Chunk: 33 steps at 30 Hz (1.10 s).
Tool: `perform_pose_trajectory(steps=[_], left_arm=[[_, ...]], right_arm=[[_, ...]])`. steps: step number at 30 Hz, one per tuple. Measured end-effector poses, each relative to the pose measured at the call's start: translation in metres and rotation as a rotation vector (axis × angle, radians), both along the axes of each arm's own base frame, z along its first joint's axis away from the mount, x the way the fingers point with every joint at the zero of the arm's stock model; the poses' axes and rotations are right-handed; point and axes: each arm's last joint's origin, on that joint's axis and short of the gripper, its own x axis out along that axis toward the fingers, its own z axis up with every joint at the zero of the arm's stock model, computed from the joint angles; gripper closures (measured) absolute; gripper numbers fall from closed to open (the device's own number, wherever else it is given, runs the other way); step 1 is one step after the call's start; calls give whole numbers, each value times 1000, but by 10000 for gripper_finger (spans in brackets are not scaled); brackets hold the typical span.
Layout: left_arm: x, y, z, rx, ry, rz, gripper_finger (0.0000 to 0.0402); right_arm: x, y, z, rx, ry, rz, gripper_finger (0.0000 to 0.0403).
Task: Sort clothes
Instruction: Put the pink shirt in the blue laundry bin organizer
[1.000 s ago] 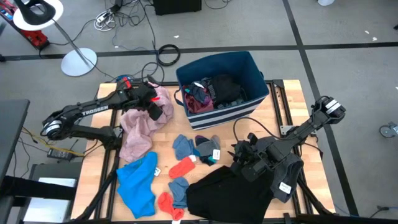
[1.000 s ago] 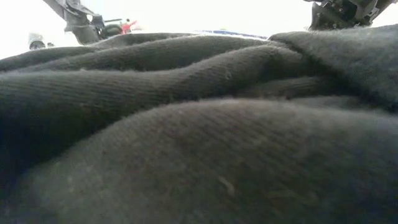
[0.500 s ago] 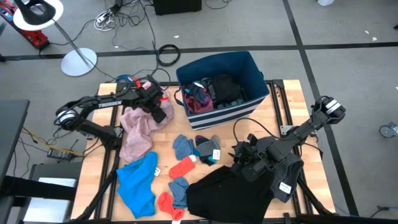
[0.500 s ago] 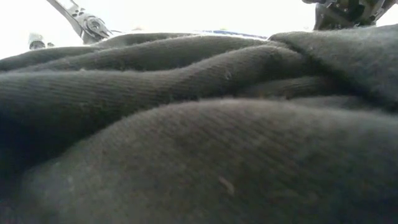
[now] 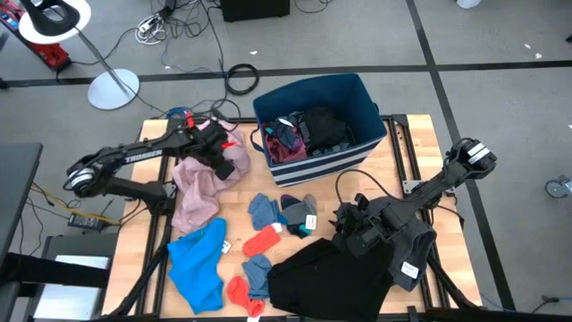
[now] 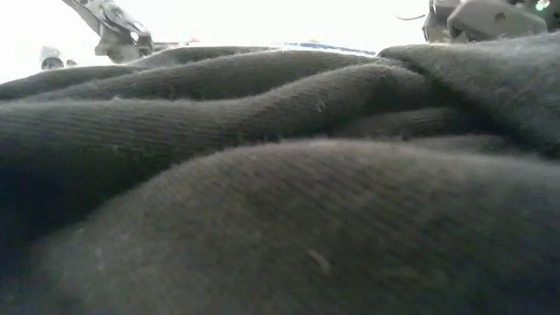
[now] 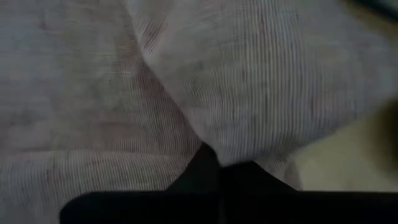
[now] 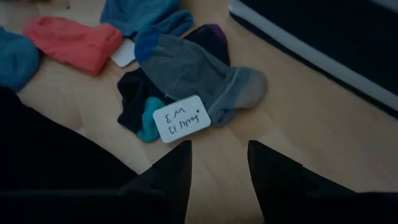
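Observation:
The clothes lie spread over the table. A pink garment [image 5: 201, 188] lies at the left, a bright blue one [image 5: 198, 259] near the front left, a black one [image 5: 322, 277] at the front, and a dark grey one [image 5: 413, 243] under my right arm. Several small socks [image 5: 268, 240] lie in the middle. My left gripper [image 5: 223, 163] is shut on the pink garment's far part. My right gripper [image 8: 217, 168] stands open above bare wood, short of a grey sock with a white tag [image 8: 199, 81], touching nothing. My left gripper pinches a raised fold of the pink garment [image 7: 214, 134] between its two shut fingers, near the garment's far end. The fingers come steeply from above. One layer or several, I cannot tell. The rest of the garment lies slack on the table.
A navy bin with white stripes [image 5: 332, 163] stands at the far middle, with dark and maroon clothes inside. In the low view a dark garment [image 6: 280, 192] fills nearly everything. A lamp base [image 5: 113, 89] and cables lie on the floor beyond the table.
My right gripper has sunk toward the table by the socks, its fingers as far apart as before. My left arm has sunk slightly, its gripper closing on the pink garment's far part. The clothes lie as before.

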Motion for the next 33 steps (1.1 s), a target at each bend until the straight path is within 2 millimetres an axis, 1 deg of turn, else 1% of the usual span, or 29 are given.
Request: perform_pose_trajectory(steps=[5, 7, 9, 14, 17, 19, 27, 33], left_arm=[[-9, -14, 29, 41, -113, 11, 400], [-14, -21, 46, 54, -149, 4, 400], [-14, -26, 66, 83, -192, 2, 401], [-14, -41, 113, 174, -242, -14, 401], [-15, -49, 137, 223, -257, -21, 401], [-13, -52, 152, 257, -295, -14, 401], [-19, -62, 197, 362, -399, -3, 401], [-22, -63, 238, 470, -535, 1, 401]], right_arm=[[0, 0, -1, 8, 13, 17, 247], [0, 0, 0, 6, 11, 23, 248], [0, 0, 0, 5, 11, 24, 249], [1, 1, 0, 5, 7, 29, 255], [1, 1, 0, 7, 8, 30, 258], [1, 1, 0, 7, 8, 30, 260], [1, 1, 0, 7, 7, 32, 266], [1, 1, 0, 7, 7, 32, 267]])
